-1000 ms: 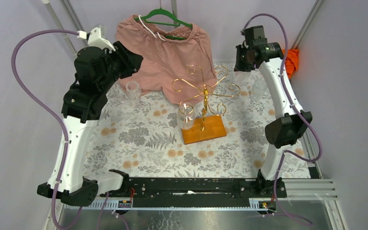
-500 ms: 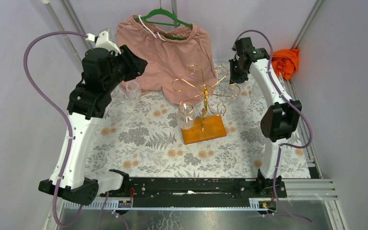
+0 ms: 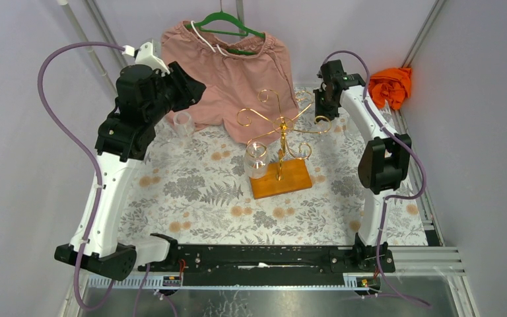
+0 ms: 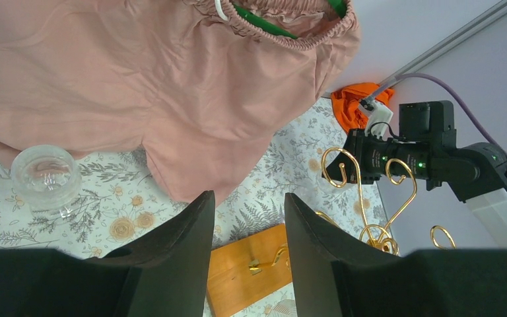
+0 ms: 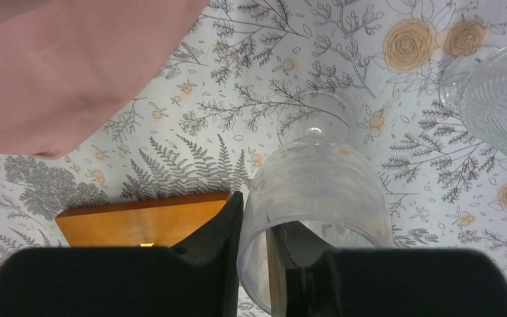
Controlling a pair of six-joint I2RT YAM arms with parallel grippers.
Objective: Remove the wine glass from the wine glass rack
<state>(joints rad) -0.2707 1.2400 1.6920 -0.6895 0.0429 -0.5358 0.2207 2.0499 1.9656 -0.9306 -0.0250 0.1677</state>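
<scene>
The gold wine glass rack (image 3: 281, 129) stands on its orange-brown wooden base (image 3: 280, 178) mid-table. A clear wine glass (image 3: 256, 160) hangs at its near-left arm. My right gripper (image 3: 322, 109) is at the rack's far-right scroll. In the right wrist view it (image 5: 259, 218) is shut on the rim of another clear wine glass (image 5: 317, 185), one finger inside, one outside, foot pointing at the cloth. My left gripper (image 3: 195, 89) is raised at the back left, open and empty (image 4: 249, 218); the rack's base (image 4: 251, 271) shows between its fingers.
Pink shorts (image 3: 228, 72) hang on a green hanger (image 3: 228, 26) behind the rack. A clear glass (image 3: 183, 123) stands on the floral cloth at the left, also in the left wrist view (image 4: 45, 178). Another glass (image 5: 498, 99) is right of my right gripper. An orange cloth (image 3: 391, 84) lies at the back right.
My right arm has moved down toward the rack's far-right scroll. My left arm has shifted slightly right.
</scene>
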